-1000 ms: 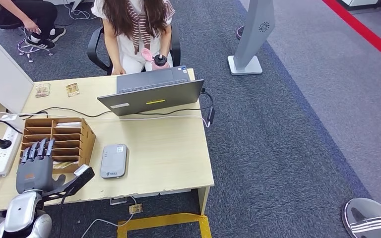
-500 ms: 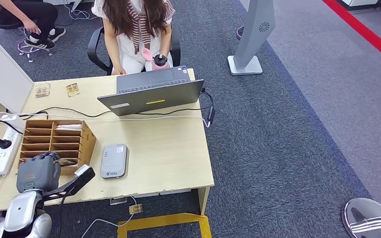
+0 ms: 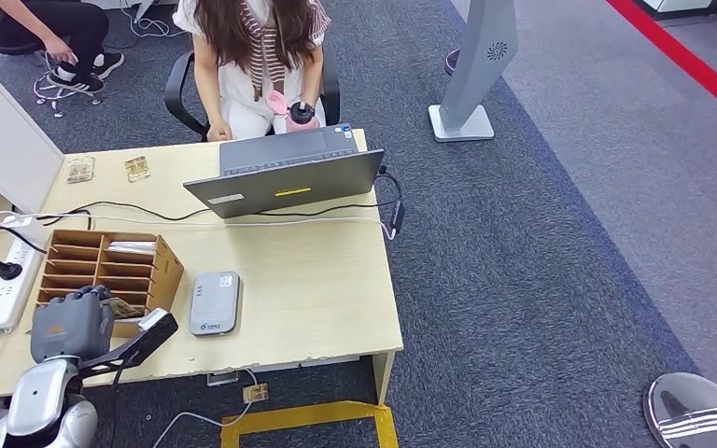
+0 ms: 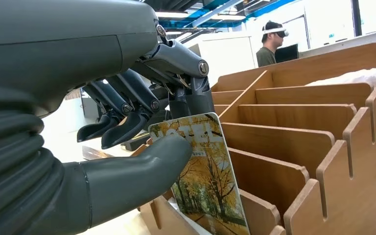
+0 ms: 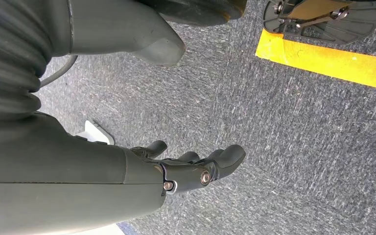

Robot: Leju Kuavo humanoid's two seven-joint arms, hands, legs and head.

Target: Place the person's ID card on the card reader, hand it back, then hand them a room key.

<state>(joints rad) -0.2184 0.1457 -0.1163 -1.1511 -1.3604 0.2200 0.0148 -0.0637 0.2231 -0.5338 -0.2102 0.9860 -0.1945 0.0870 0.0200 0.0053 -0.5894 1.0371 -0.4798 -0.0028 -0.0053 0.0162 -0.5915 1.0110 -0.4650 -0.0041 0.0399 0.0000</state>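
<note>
So I've got my left hand (image 3: 73, 324) down at the near end of the wooden card rack (image 3: 154, 271) on the left side of the bench (image 3: 317, 299), and my thumb and fingers (image 4: 127, 128) are pinched on a room key card (image 4: 205, 181), the one with the yellow autumn trees printed on it. From the left wrist view the card's lower part sits down in a near slot of the rack, tilted, so it isn't clear of the dividers yet.

Stuff I'm worried about:

- The pinch is only on the top part of the card. If I pull at an angle, the lower edge could catch on a divider and the card twists out of my thumb.
- The rack looks light. Drag the card sideways and the whole rack may slide, maybe toward the card reader (image 3: 214, 302) just to its right.
- Can't tell if there's a second card stuck behind this one, so I might lift two.
- The person (image 3: 257, 56) sits at the far side behind the laptop (image 3: 285, 182), so the handover is a long reach over the cables, left of the laptop; a loose grip could drop the card there.

My right hand (image 5: 196, 169) hangs over the carpet, fingers loosely curled, holding nothing. I don't see the ID card anywhere.
</note>
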